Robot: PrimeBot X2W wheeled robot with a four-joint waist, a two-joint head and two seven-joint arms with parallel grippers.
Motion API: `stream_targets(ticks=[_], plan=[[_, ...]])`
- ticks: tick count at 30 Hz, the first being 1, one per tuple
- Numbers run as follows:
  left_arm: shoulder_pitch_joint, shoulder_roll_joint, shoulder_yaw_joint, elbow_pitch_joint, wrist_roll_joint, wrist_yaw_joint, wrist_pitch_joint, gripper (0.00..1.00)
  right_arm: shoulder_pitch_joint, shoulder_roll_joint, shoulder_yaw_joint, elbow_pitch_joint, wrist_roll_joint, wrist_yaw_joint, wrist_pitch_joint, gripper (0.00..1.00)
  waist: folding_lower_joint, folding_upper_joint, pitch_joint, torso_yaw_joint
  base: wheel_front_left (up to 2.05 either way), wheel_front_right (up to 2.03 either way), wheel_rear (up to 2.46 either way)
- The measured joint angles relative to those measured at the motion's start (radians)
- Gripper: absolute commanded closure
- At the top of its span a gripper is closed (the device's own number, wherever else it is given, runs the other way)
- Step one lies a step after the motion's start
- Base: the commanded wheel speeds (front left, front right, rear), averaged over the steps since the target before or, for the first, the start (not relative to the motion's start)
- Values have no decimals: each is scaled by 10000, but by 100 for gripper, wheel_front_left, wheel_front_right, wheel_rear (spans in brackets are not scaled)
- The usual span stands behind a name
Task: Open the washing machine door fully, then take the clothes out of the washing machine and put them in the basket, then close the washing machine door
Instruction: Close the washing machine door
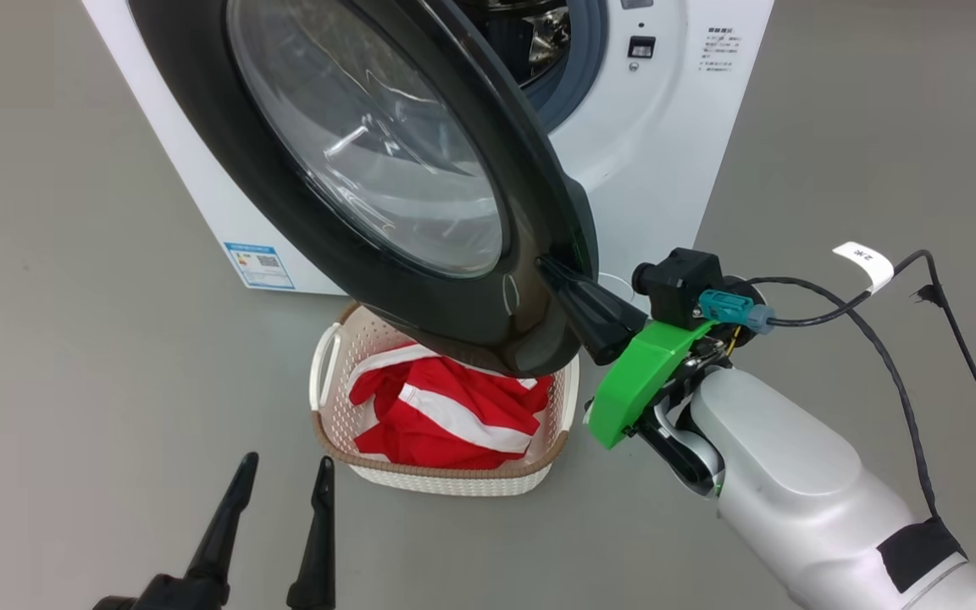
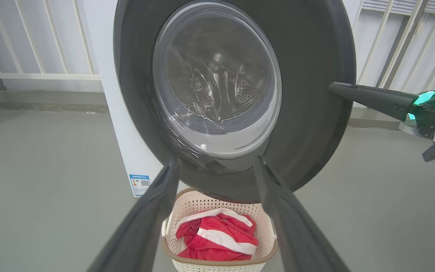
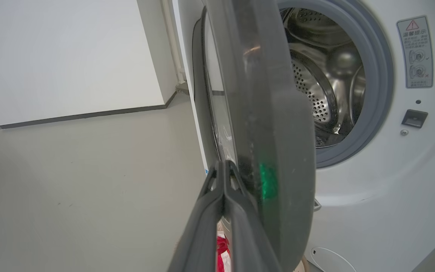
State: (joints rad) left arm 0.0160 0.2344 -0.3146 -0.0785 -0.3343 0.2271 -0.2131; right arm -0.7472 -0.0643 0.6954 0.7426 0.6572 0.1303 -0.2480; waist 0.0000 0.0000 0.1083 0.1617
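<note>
Because its two dark fingers lie pressed together with nothing between them, the right gripper serves as a blunt pusher, its tips against the free edge of the washing machine door, which stands part-way open. The door looks rigid and weighty, and its glossy rim is likely slippery, so a push belongs on the rim, not the glass. The left gripper is spread wide and empty near the basket, which holds the red-and-white clothes.

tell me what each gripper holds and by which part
Nothing is held. The right gripper is shut, its tips against the rim of the washing machine door; the left gripper is open and empty.
</note>
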Motion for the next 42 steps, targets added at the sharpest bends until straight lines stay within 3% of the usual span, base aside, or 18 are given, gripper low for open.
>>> stream_targets(ticks=[9,21,42], plan=[[-111,-2,-13,21,0,0,-100,0,-374,38,-314,232,-251,15,0,100,0,0,310,-19,0,0,0],[-827,-174,-146,0,6,-84,-190,0,-1977,-12,-1312,1313,-997,15,-2,100,0,0,1148,89,0,0,0],[-1886,-752,-330,174,263,-453,-368,0,-4331,-1099,-2560,2220,-1615,15,-73,100,0,0,2701,801,0,0,0]])
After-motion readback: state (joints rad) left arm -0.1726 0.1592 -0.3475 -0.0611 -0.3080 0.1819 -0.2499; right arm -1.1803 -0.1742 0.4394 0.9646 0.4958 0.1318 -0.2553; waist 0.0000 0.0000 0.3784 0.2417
